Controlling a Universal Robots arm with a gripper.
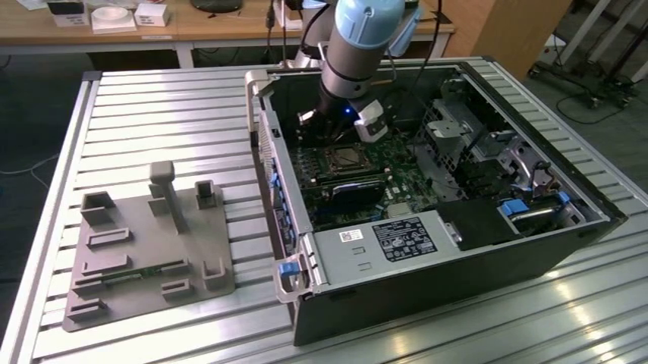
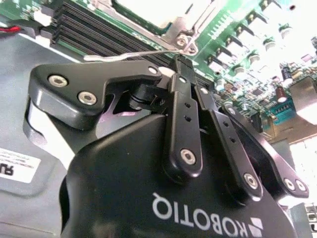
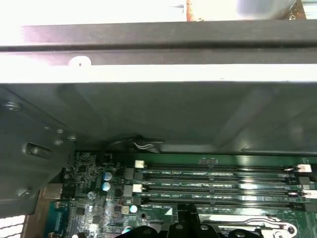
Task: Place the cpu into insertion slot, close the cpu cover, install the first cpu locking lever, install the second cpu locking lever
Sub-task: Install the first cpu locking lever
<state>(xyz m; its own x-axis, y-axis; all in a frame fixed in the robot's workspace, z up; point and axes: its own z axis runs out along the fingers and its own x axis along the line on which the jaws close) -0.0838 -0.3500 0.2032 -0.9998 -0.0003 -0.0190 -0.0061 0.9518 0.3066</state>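
In the exterior view the arm reaches into an open computer case, and my gripper [image 1: 335, 130] hangs just above the far edge of the insertion slot [image 1: 331, 161]. The cpu [image 1: 350, 156] lies in the slot, its silver top showing. In the second wrist view the cpu cover [image 2: 184, 27] lies flat around the bright cpu [image 2: 148, 7]. A thin silver locking lever [image 2: 124, 55] runs along the cover's edge to its hooked end. My gripper [image 2: 179, 62] is shut, its black tips meeting right at that lever. The lever [image 3: 267, 224] and my gripper [image 3: 188, 212] also show in the first wrist view.
Long black memory slots [image 3: 218, 186] run beside the socket, under the case's grey wall [image 3: 158, 114]. The case [image 1: 445, 250] stands on a slatted metal table [image 1: 162, 114]. A grey holder [image 1: 152, 243] lies on the exterior view's left. Drive bays [image 1: 476, 144] and cables fill the case's other side.
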